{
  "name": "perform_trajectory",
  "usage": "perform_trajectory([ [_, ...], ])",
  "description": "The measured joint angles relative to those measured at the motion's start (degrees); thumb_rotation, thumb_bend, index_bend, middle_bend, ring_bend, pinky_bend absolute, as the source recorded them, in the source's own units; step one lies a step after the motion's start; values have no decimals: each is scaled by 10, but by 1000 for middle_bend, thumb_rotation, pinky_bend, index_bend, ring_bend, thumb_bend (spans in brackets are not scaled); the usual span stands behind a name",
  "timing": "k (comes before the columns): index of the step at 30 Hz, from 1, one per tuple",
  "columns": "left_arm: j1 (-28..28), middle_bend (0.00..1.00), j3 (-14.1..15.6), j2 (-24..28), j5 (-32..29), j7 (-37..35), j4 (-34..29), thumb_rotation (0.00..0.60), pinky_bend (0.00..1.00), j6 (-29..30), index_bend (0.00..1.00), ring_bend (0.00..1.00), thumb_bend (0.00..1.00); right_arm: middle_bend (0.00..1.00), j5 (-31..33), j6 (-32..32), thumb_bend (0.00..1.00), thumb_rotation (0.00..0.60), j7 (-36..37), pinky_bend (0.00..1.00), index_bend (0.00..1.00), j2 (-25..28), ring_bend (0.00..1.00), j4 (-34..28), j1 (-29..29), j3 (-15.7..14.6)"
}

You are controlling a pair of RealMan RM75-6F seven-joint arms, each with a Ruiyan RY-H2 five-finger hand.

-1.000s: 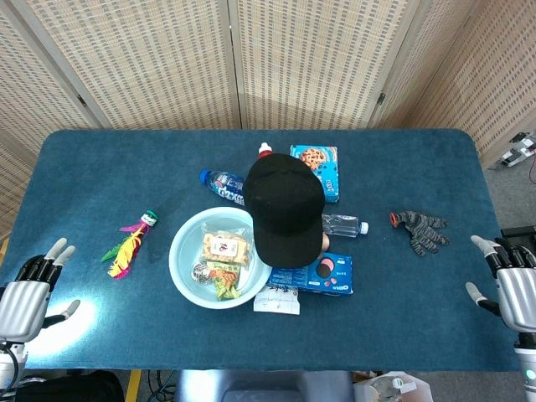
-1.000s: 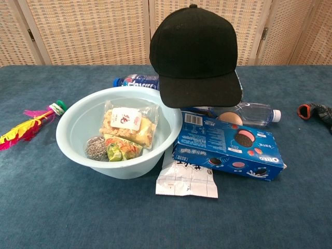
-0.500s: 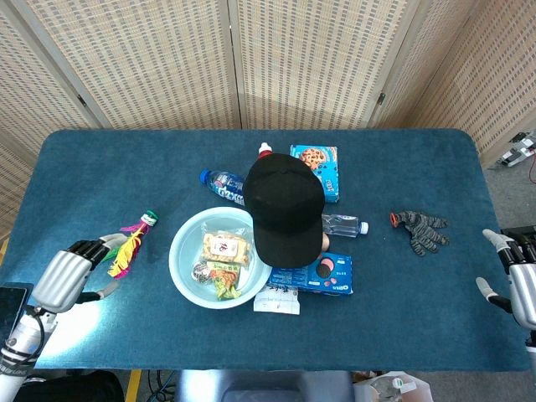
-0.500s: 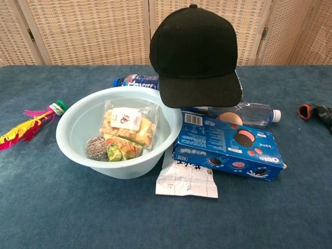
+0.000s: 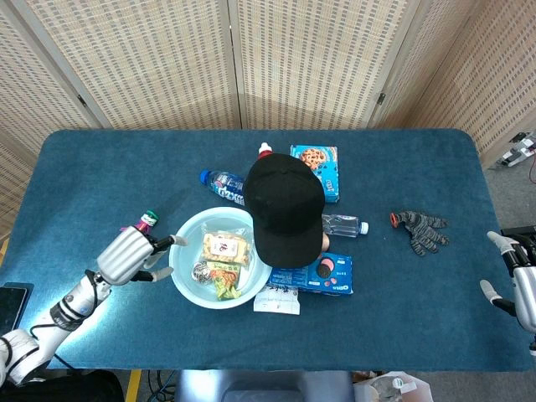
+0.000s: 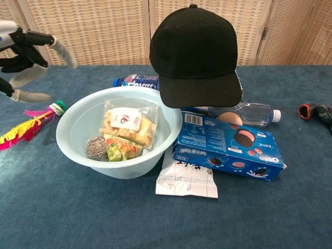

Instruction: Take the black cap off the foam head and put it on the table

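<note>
black cap (image 5: 285, 205): seated on the foam head, brim toward the near edge of the tabletop (image 5: 100, 167); the head itself is all but hidden beneath it. lies to the right of the left robot hand (image 5: 130, 255), across the pale blue bowl (image 5: 186, 266), not touching it; well to the left of the right robot hand (image 5: 521, 285).
left robot hand: released, fingers spread, holding nothing; raised just beside the bowl's left rim, over the feather shuttlecock (image 6: 28, 124). in the chest view it shows at the upper left corner.
right robot hand: released, fingers apart, empty, at the tabletop's right edge, near the work glove (image 5: 421, 229).
change from half a second earlier: left robot hand has moved in from the near left edge toward the bowl and now enters the chest view; right robot hand barely shifted; cap unmoved.
</note>
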Motion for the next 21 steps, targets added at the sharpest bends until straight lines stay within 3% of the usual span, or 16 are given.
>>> perform_trajectory([
  [11,-80,951,-11,-124,12,-45,131,600,1000,41,396,991,189,270,3,2,230,600,2,217,184,-1,166,1,-6,-3],
  [21,-132,951,1,-185,9,-54,199,600,1000,34,385,992,189,270,12,2,229,600,10,217,184,-3,170,9,-14,-6],
])
